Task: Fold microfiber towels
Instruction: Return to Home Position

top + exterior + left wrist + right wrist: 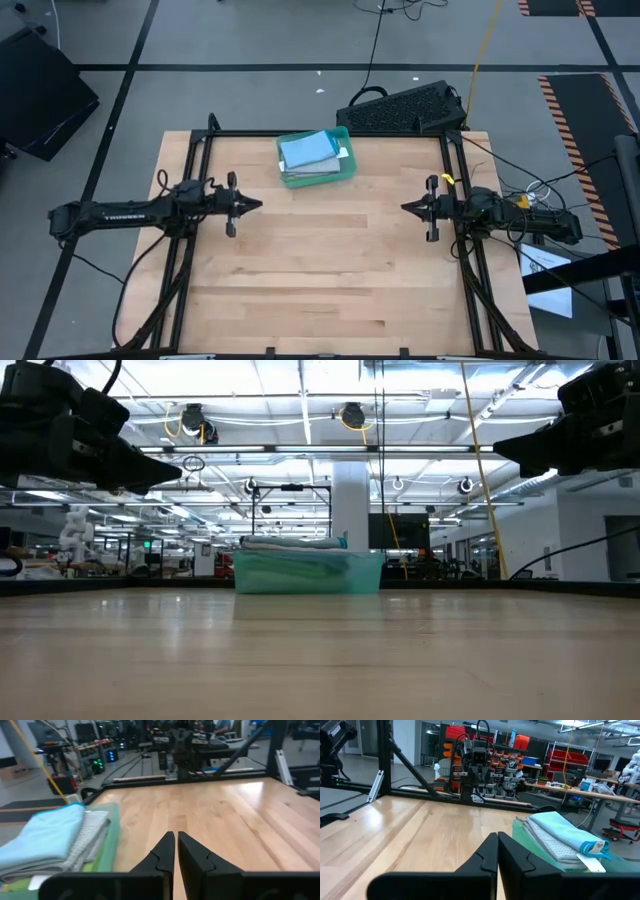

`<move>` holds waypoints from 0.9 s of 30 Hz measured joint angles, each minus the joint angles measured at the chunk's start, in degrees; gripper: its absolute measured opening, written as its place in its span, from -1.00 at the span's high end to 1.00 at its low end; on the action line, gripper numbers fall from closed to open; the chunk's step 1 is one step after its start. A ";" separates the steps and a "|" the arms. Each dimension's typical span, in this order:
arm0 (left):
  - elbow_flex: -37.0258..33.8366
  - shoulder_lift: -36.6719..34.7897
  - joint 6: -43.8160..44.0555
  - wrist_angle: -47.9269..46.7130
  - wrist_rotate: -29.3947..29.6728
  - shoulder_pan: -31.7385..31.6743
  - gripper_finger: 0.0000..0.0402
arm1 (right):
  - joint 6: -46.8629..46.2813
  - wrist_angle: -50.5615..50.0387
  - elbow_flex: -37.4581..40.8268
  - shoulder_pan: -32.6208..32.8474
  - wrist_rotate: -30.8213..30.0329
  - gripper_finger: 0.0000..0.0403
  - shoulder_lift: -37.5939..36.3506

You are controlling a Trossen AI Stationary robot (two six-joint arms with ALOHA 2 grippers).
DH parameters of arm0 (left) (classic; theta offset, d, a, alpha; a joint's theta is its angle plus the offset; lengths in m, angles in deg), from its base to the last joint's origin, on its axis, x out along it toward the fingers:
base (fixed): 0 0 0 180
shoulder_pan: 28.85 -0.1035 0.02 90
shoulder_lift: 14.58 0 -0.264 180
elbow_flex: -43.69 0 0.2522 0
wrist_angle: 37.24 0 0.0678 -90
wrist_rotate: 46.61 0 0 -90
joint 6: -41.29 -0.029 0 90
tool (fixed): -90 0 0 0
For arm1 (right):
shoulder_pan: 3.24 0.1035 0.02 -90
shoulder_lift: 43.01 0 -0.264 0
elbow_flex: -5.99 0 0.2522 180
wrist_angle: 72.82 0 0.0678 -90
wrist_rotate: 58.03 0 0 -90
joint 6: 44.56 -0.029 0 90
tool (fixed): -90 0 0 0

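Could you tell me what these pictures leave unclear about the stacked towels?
Towel count: in the high view the folded light blue microfiber towel covers those beneath.
Lower layers: in the low view the wall of the teal plastic tray hides them.
Print on the white tag: too small in the right wrist view.

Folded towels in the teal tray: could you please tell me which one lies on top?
The light blue towel is uppermost in the stack; the grey towel lies directly beneath it.

Folded microfiber towels (311,152) lie stacked in the teal tray (349,159), light blue atop grey atop green
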 joint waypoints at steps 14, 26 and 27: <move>0.00 -20.52 0.07 -16.14 -3.21 0.00 0.87 | -0.03 0.11 0.00 0.00 0.00 0.99 0.00; 0.00 -25.23 5.12 -19.53 5.68 1.46 0.87 | -0.02 0.15 0.00 0.00 0.00 0.99 0.02; 0.00 -25.19 5.58 -20.05 8.17 2.04 0.87 | -0.02 0.14 0.00 0.01 0.02 0.99 0.02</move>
